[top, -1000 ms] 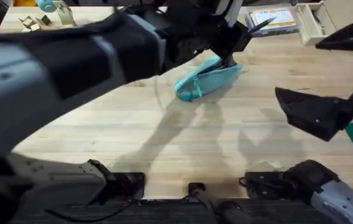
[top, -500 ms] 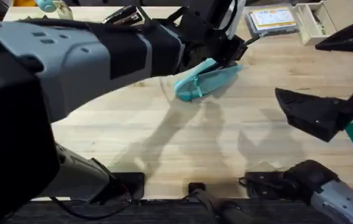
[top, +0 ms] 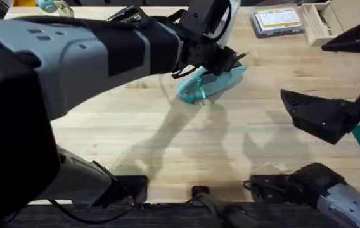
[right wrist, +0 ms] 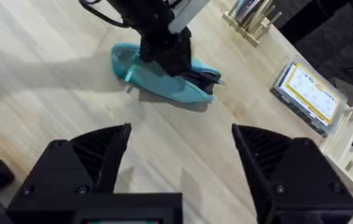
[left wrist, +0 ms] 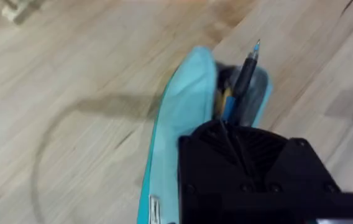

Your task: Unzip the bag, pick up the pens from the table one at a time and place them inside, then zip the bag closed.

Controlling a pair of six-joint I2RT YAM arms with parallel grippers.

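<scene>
Left gripper (top: 225, 61), jaws closed on a slim black pen (left wrist: 245, 68), lowers it tip-up into the open teal bag (top: 208, 82) at upper centre of the table (top: 167, 145). Right gripper (right wrist: 179, 158) hangs wide open, well apart. The soft pouch probably sags; hold it near the zipper.

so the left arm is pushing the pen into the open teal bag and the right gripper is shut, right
Not quite: the right gripper is open, its fingers spread wide apart in the right wrist view. The rest holds: the left gripper holds the pen in the mouth of the open teal bag.
</scene>
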